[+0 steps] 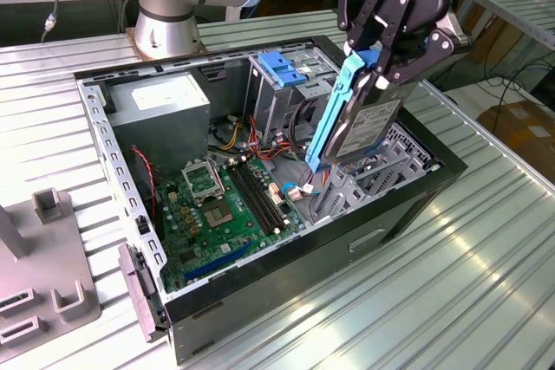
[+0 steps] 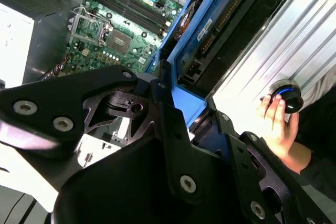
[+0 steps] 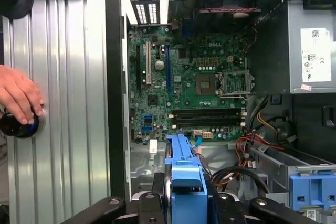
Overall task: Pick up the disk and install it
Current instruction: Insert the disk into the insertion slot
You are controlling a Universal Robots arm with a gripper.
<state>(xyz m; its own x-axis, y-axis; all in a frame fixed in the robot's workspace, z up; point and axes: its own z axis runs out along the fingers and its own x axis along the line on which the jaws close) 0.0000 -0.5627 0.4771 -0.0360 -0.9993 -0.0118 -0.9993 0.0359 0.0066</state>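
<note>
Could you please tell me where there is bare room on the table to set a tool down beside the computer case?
The ribbed table is bare between the computer case and the exterior view's right edge. It is crowded inside the case, where the gripper holds the disk, and by the grey fixture.

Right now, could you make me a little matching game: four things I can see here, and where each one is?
Things: 1 disk; 2 green circuit board; 3 grey power box; 4 hand.
Places: A on a black knob outside the case; B flat on the case floor; C clamped in the gripper above the case; D in a case corner.
Pairs: 1-C; 2-B; 3-D; 4-A.
</note>
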